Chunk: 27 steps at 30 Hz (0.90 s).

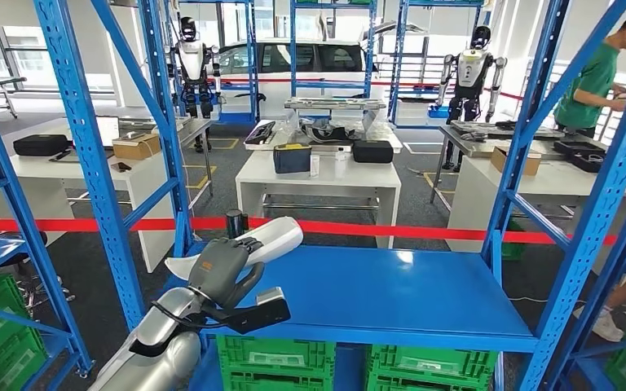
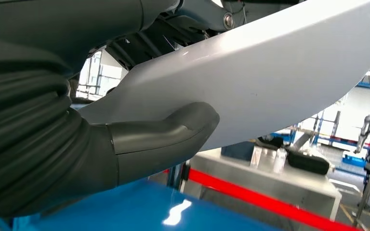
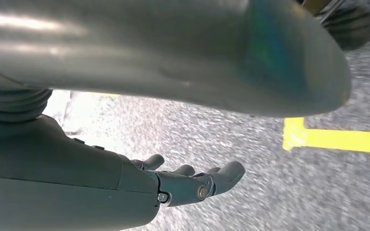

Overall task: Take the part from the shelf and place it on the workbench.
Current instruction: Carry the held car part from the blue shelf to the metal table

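Left hand (image 1: pixel 222 273) grips the long white part (image 1: pixel 240 247) above the blue shelf (image 1: pixel 391 297), long axis running near-left to far-right; right hand (image 3: pixel 192 185) hangs empty, fingers loosely spread.

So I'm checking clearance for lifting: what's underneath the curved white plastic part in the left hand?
Under the curved white plastic part held by the left hand lies the glossy blue metal shelf. The hand covers the part's middle, so contact with the shelf there is unclear.
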Motion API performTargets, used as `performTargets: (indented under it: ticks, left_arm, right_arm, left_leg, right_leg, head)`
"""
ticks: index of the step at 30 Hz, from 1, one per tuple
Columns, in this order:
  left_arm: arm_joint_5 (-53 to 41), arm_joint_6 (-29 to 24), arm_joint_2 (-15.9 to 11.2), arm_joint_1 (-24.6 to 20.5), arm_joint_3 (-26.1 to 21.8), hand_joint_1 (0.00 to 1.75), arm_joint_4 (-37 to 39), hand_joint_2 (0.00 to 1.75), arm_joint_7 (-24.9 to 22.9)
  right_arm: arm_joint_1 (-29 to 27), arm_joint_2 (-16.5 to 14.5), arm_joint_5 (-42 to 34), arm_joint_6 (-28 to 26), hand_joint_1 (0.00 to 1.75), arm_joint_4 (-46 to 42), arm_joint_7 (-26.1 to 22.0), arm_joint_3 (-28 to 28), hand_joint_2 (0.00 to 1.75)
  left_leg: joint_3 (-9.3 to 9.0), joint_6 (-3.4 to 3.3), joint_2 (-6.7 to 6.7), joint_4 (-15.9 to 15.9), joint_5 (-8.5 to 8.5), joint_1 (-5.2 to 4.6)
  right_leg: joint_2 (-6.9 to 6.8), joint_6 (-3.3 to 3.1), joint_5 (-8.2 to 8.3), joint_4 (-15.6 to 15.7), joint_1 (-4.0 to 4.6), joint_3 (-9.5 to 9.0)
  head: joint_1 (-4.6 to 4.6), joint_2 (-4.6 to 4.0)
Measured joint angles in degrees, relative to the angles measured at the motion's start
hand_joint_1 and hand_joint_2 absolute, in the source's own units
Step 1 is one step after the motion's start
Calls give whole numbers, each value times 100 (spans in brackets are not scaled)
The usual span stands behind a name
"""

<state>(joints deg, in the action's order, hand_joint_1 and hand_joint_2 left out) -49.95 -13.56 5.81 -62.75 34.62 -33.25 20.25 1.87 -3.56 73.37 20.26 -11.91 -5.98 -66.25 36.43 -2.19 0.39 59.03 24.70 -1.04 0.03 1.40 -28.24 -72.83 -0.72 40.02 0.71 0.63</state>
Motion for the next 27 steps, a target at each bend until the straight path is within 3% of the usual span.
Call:
performTargets:
  ticks: [2,4,6,7,9,11,12,13,14,16,18,19,21,22,23,24,26,27]
  left_arm:
    - [-60,-36,52,-5,0,175,61,175,-43]
    - [-117,-44,101,-28,0,175,103,175,-73]
    - [-190,-43,147,-72,0,175,150,175,-97]
    - [-213,-37,167,-103,0,175,170,175,-109]
    - [-234,-22,181,-168,0,175,202,175,-122]
    - [-235,-14,194,-214,0,175,229,175,-127]
    - [-235,-11,201,-222,0,175,244,175,-128]
    - [-235,-10,210,-223,0,175,259,175,-128]
    - [-235,-9,219,-223,0,175,271,175,-129]
    - [-236,-8,240,-228,0,175,281,175,-130]
    - [-249,-13,272,-243,0,175,282,175,-144]
    - [-272,-18,284,-255,0,175,287,175,-154]
    - [-333,-27,296,-278,0,175,306,175,-167]
    - [-359,-27,300,-298,0,175,321,175,-167]
    - [-378,-26,305,-322,1,175,334,175,-166]
    - [-392,-24,310,-354,1,175,349,175,-165]
    - [-434,-20,314,-414,1,175,377,175,-169]
    - [-452,-18,311,-432,0,175,392,175,-171]
  right_arm:
    - [19,7,6,5,0,-2,-73,-8,0]
    - [37,18,16,8,0,-7,-231,-8,0]
    - [50,26,21,9,0,-11,-435,-8,0]
    - [64,28,20,9,0,-12,-509,-9,0]
    - [96,28,11,9,0,-13,-573,-10,0]
    - [116,28,-4,9,0,-13,-582,-11,0]
    - [118,28,-10,9,0,-13,-581,-12,0]
    - [119,28,-15,9,0,-13,-580,-13,0]
    - [120,28,-17,9,0,-13,-580,-13,0]
    - [120,28,-18,9,0,-14,-580,-13,0]
    - [114,28,-24,9,0,-16,-579,-16,0]
    - [113,28,-29,9,0,-17,-567,-20,0]
    - [113,20,-52,9,0,-17,-496,-40,0]
    - [115,10,-65,10,0,-17,-430,-60,0]
    - [114,-4,-79,13,0,-16,-358,-83,0]
    - [114,-16,-92,16,0,-16,-298,-105,0]
    - [118,-34,-120,20,0,-15,-264,-139,0]
    - [121,-37,-134,21,0,-15,-294,-150,0]
  left_leg:
    - [151,37,-1,48,-100,-7]
    - [197,94,11,60,-188,-10]
    - [206,156,18,52,-253,-2]
    - [241,189,7,98,-188,3]
    - [363,258,-18,441,223,23]
    - [508,323,-29,1120,748,61]
    - [540,350,-29,1432,861,83]
    - [516,373,-28,1623,843,106]
    - [411,392,-28,1629,713,129]
    - [-63,419,-30,1100,495,172]
    - [-596,392,-48,334,603,160]
    - [-724,352,-58,103,688,137]
    - [-705,228,-57,5,653,96]
    - [-672,167,-42,-9,593,90]
    - [-630,108,-29,-23,525,91]
    - [-570,57,-18,-35,448,95]
    - [-401,5,-15,-28,300,75]
    - [-303,-6,-15,-22,224,59]
  right_leg:
    - [-1,-68,-50,782,41,-603]
    - [1,-124,-228,1314,84,-942]
    - [-5,-171,-167,1399,86,-936]
    - [-15,-204,-108,1412,73,-904]
    - [-36,-261,27,1441,41,-800]
    - [-44,-278,156,1440,38,-645]
    - [-48,-271,225,1437,35,-559]
    - [-52,-259,295,1432,30,-467]
    - [-55,-242,363,1426,22,-373]
    - [-54,-192,493,1397,4,-195]
    - [-49,-113,604,1367,-7,-82]
    - [-47,-70,660,1369,-14,-58]
    - [-46,15,773,1409,-42,-45]
    - [-42,47,752,1395,-59,-21]
    - [-39,73,624,1310,-69,22]
    - [-34,89,390,1121,-73,93]
    - [-25,98,-208,431,-64,268]
    - [-22,96,-375,66,-55,325]
  head:
    - [-1,0]
    - [-3,0]
    - [-3,1]
    - [-4,1]
    - [-10,1]
    - [-13,1]
    - [-14,0]
    - [-14,0]
    - [-14,0]
    - [-13,0]
    - [-13,0]
    - [-13,0]
    - [-14,1]
    - [-14,0]
    - [-13,0]
    - [-12,0]
    - [-8,0]
    - [-8,0]
